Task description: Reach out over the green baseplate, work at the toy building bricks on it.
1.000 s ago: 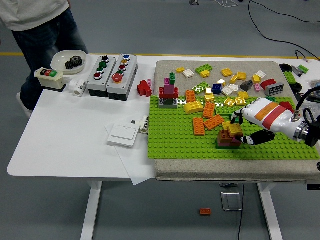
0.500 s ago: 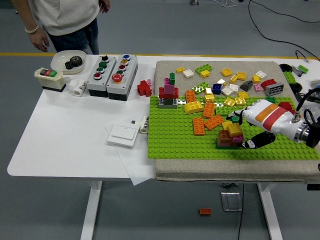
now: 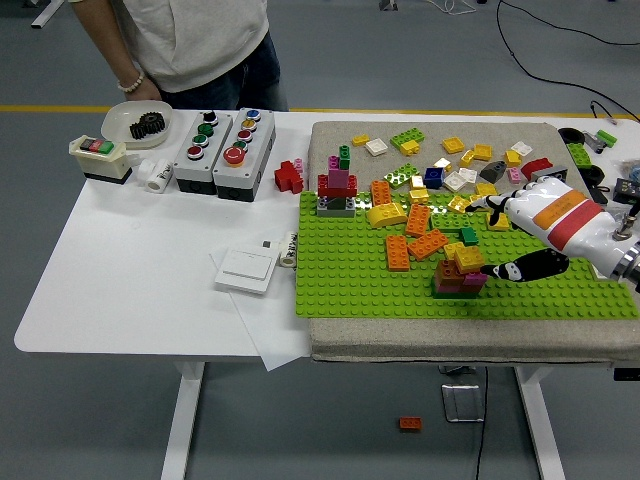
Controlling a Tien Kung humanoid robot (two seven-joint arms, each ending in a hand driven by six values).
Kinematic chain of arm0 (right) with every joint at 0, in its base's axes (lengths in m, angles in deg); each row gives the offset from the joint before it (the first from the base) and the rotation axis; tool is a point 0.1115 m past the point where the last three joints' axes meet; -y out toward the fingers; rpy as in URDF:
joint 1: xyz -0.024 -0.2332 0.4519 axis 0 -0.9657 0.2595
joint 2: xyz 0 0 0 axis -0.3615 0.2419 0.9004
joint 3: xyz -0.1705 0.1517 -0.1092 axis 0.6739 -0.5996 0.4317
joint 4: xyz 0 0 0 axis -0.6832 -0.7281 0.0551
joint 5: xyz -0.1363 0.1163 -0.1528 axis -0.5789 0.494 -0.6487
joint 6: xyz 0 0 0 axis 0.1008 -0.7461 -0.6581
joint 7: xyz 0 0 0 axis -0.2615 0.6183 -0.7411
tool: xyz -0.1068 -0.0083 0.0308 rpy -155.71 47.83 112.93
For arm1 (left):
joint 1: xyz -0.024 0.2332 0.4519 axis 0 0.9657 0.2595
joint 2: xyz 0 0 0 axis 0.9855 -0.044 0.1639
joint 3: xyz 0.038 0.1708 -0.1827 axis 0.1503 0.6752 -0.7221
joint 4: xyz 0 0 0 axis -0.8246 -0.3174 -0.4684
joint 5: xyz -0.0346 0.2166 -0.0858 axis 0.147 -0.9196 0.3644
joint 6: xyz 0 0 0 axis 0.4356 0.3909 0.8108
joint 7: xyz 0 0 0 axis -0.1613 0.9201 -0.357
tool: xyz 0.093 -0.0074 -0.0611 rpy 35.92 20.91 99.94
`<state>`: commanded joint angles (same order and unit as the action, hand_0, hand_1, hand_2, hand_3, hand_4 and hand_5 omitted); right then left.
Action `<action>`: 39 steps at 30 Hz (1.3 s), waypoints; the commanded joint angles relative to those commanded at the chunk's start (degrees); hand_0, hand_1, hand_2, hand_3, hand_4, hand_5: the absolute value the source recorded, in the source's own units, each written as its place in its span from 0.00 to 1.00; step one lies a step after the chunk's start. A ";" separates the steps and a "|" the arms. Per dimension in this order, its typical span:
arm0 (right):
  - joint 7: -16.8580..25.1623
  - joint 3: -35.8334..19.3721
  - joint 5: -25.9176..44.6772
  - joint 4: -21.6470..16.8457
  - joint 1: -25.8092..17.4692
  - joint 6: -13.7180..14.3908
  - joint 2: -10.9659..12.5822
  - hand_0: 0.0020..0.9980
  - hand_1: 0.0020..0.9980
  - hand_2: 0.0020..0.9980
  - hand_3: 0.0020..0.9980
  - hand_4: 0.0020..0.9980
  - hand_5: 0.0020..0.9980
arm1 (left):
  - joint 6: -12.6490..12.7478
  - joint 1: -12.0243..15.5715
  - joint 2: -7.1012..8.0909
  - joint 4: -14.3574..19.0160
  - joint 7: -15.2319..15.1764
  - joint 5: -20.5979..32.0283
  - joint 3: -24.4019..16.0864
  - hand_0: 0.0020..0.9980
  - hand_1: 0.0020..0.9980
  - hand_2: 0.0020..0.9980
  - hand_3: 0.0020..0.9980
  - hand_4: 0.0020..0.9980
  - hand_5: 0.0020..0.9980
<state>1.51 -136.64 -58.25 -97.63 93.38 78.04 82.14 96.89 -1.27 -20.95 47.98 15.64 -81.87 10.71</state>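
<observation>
Right hand (image 3: 515, 240) spread, apparently empty, beside small brick stack (image 3: 458, 272) near green baseplate (image 3: 350, 285) front edge.

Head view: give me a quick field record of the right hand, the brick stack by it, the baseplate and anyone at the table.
right hand: over the baseplate's right part, fingers spread, holding nothing
brick stack: brown, yellow and pink bricks, upright on the plate, thumb tip just right of it
green baseplate: flat on a grey mat
left hand: not in view
person: far left side, hand at white dish
</observation>
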 joint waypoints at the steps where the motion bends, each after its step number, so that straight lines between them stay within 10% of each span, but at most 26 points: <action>1: 0.17 -0.26 0.74 -0.18 -0.46 0.13 0.01 0.64 0.65 0.73 0.66 0.87 0.45 | -0.01 0.03 0.00 0.00 0.02 -0.08 -0.05 0.80 0.78 0.75 0.59 0.66 0.66; 39: 2.22 2.50 3.12 -0.66 -2.59 -2.02 0.14 0.64 0.62 0.66 0.56 0.78 0.42 | 0.14 -0.28 0.01 0.06 -0.04 0.19 0.09 0.79 0.77 0.75 0.59 0.66 0.67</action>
<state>3.74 -134.13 -55.13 -98.29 90.79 76.03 82.28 97.03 -1.55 -20.94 48.04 15.60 -81.68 10.80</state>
